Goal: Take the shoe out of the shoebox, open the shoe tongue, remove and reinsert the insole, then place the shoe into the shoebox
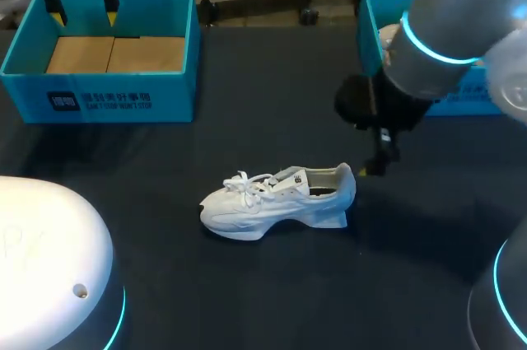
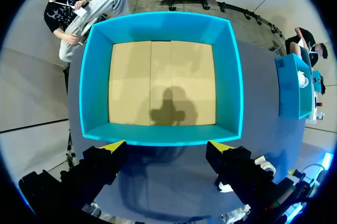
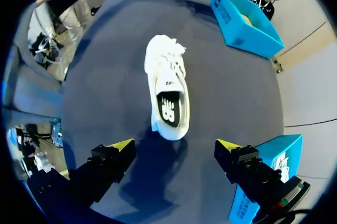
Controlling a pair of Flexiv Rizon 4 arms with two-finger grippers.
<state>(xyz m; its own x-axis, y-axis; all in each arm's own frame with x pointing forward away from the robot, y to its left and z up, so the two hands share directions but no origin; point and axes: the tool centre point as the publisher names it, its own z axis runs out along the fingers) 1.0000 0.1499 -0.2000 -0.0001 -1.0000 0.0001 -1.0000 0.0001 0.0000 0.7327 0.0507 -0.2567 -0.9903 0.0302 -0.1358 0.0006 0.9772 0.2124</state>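
A white shoe (image 1: pixel 276 199) lies on its sole in the middle of the dark table, toe to the left and laces tied. In the right wrist view the shoe (image 3: pixel 168 92) is just ahead of my open right gripper (image 3: pixel 176 147), heel nearest, with the dark insole showing inside. That right gripper (image 1: pixel 380 165) hangs just right of the heel. The blue shoebox (image 1: pixel 107 91) stands at the back left and holds nothing but its tan cardboard floor. My left gripper (image 1: pixel 82 6) hovers open over its near side, looking straight down into the shoebox (image 2: pixel 158 134), fingers apart, left gripper (image 2: pixel 167 147).
A second blue box (image 1: pixel 370 21) with something white inside stands at the back right, partly behind my right arm; it shows beside the right fingers as the blue box (image 3: pixel 274 155). Bare dark table surrounds the shoe.
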